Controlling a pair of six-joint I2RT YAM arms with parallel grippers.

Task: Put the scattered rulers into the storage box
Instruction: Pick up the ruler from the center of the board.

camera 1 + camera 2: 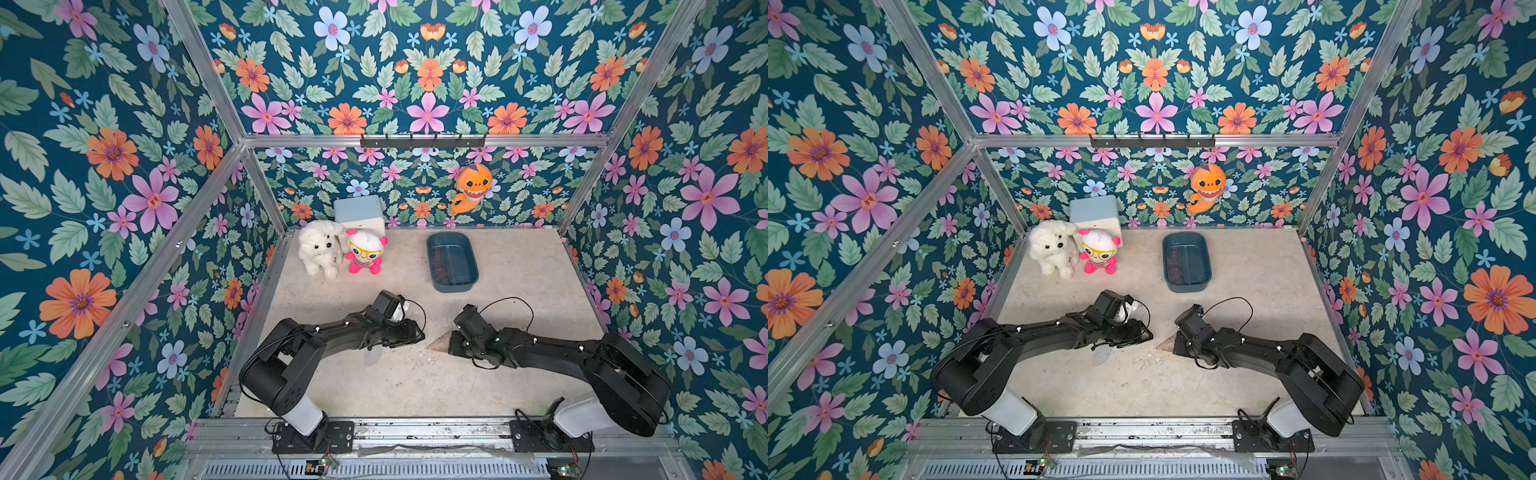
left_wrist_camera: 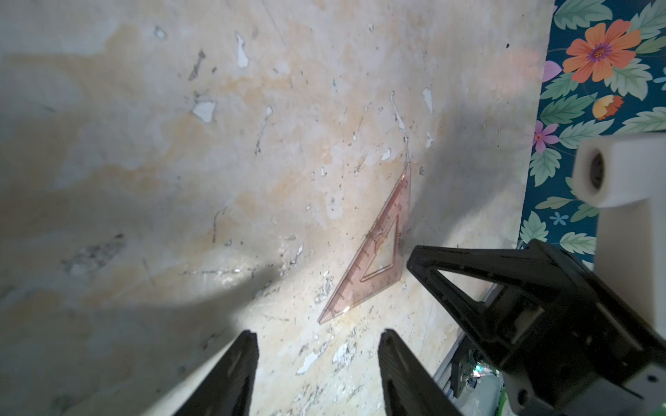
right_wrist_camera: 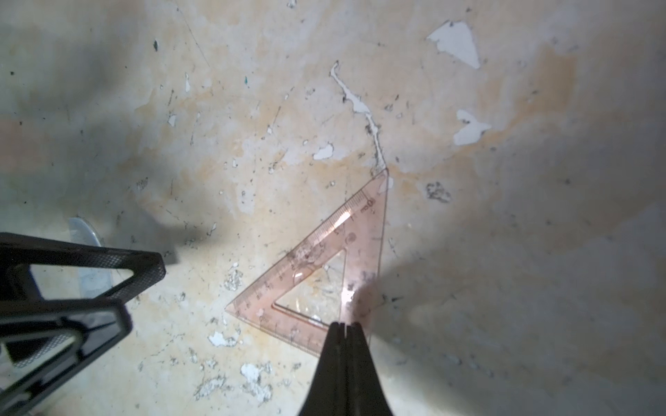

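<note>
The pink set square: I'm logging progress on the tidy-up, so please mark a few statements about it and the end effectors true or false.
1. The set square lies inside the storage box. False: it lies on the table, outside it.
2. The right end effector is shut. True.
3. The left end effector holds a ruler. False: it is open and empty.
4. A clear protractor lies on the table. True.
</note>
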